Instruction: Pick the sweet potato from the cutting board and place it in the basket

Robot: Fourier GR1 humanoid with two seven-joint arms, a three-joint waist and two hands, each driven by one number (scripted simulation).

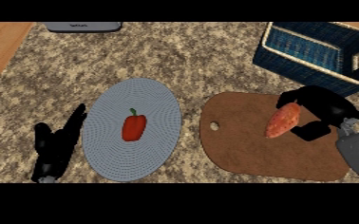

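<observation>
The speckled stone counter (210,52) carries everything. On its right side lies the brown cutting board (245,147), and at the far right corner stands the dark blue woven basket (280,59), near the board but not touching it. To the left is a round grey placemat (151,104) with a red bell pepper (134,127) in its middle.

The right hand (319,109) is over the right end of the board, with its fingers and thumb curled around the sweet potato (282,120). The potato is tilted, with its tapered lower end pointing down toward the board; whether it is lifted or touches the board cannot be told. The left hand (56,147) rests open at the left of the placemat, fingers straight.

The sweet potato is probably stiff, fairly heavy and slightly rough, so not slippery. Its thick middle is the best place to hold, because the narrow ends could turn in the hand.
</observation>
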